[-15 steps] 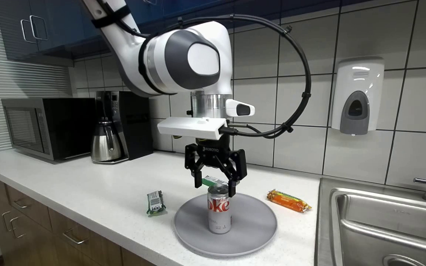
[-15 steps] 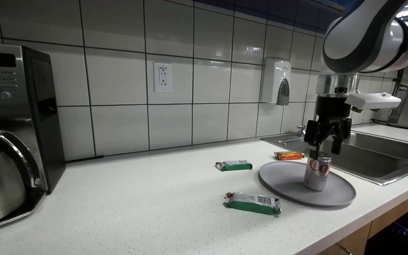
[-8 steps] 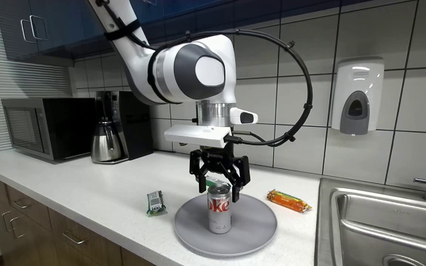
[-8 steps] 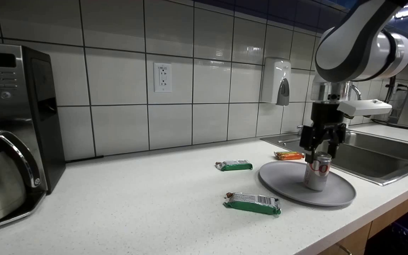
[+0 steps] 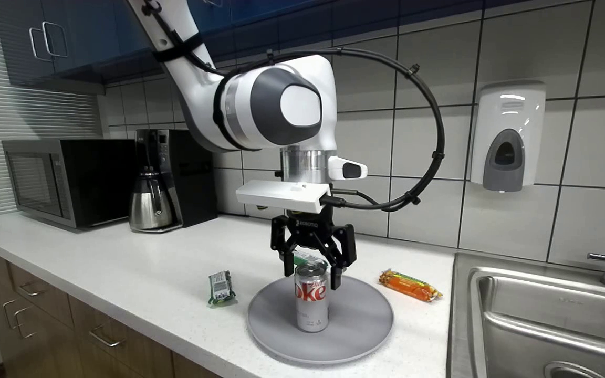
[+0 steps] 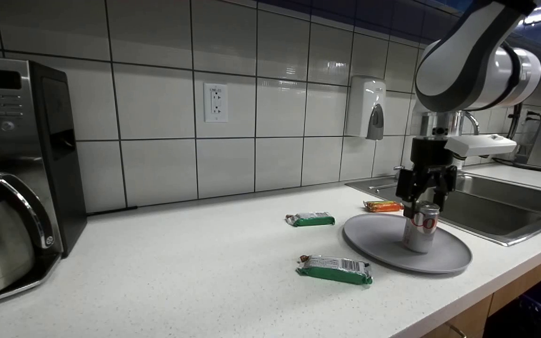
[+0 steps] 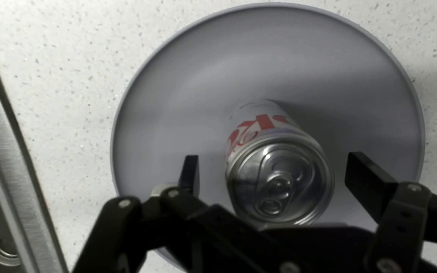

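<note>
My gripper is open and points down over a silver can with red "Coke" lettering. The can stands upright on a round grey plate. In the wrist view, the can top lies between the two fingers of the gripper, with a gap on each side. The fingertips reach about the height of the can's upper rim. Another exterior view also shows the gripper around the top of the can on the plate. The can's lower back side is hidden.
A green-and-silver wrapped bar and a similar one lie on the white counter. An orange wrapped bar lies between plate and steel sink. A coffee maker, microwave and wall soap dispenser stand around.
The arm and gripper have come down toward the can, with a small sideways shift, mostly in the first half second. The gripper stays open. The can, plate and bars have not moved.
</note>
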Available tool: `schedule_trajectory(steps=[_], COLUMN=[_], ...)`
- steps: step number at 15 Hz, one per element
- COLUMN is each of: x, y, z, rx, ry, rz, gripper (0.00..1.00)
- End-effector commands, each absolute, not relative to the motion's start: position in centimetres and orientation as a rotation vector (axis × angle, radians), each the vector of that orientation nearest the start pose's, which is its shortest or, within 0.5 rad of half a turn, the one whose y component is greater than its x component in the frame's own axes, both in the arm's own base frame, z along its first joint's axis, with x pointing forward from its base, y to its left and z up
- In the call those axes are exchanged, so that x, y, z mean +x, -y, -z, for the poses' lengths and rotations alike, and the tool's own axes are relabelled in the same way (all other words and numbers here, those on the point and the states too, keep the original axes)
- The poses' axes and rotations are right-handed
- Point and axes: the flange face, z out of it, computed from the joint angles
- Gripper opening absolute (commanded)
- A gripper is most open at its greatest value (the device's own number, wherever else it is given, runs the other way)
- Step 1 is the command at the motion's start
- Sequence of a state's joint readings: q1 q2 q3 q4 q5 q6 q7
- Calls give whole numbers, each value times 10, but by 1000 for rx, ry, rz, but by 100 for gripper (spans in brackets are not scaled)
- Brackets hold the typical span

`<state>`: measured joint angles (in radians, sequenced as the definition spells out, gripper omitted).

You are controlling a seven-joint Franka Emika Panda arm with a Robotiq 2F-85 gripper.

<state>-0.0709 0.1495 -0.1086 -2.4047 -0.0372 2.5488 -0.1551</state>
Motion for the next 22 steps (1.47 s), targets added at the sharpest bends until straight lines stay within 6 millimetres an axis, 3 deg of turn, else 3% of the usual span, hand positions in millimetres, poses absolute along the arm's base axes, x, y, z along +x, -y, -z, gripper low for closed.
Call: schedule_trajectory(steps=[1,4,6,10,16,22], x=[491,490,490,489,486,477], y=[88,88,89,88,94,117], z=[-255,-254,-253,-261,-293,-327], rx=[-3187,-3185,-3183,-3177,-3158,-3161], ry=[-4,-3,-6,-7,-30,-83], rz=[-8,-10,-7,4,70,139], gripper=[71,46,38,38,38,38])
